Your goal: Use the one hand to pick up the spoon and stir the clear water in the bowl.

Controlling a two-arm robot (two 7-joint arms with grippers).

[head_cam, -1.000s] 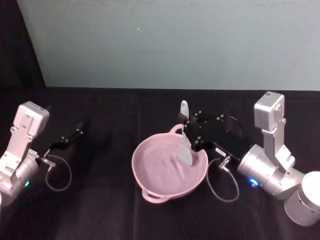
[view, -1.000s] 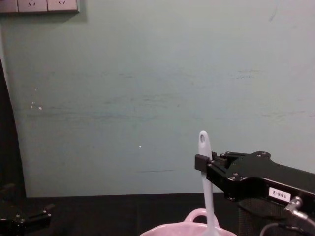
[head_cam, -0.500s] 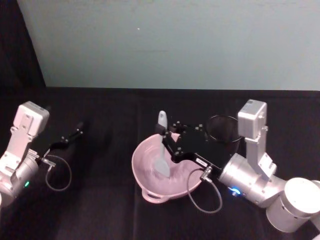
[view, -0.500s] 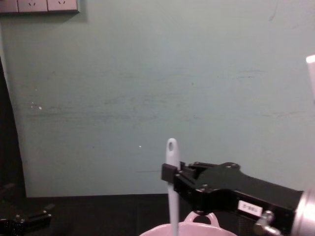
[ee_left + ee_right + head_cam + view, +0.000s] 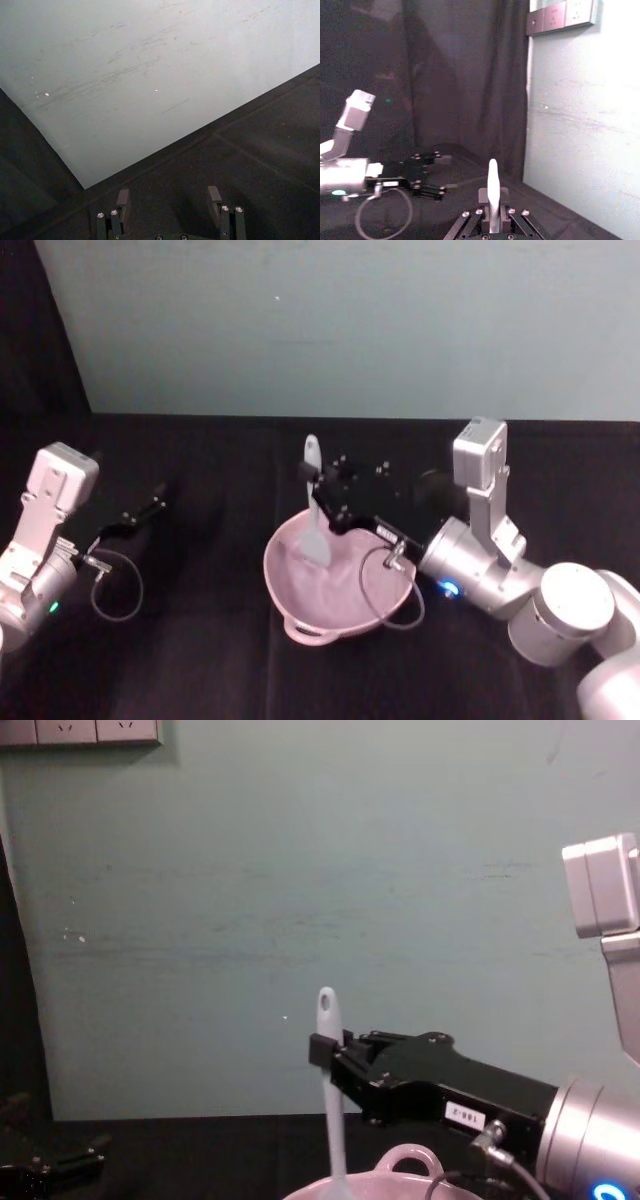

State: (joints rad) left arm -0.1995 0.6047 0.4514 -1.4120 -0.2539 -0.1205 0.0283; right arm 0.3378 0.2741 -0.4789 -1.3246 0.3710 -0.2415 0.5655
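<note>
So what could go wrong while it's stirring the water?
The right gripper pinches the spoon high on its handle, so it might twist or slip. The blade is near the far side of the bowl; a hard push could slosh water out. The grey cable loops over the bowl and might dip in. The left gripper sits parked at the left.

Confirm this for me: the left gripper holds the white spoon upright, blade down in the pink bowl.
Not the left. In the head view it is the right gripper that holds the white spoon upright, blade down in the pink bowl. The left gripper sits parked off to the left, open and empty.
</note>
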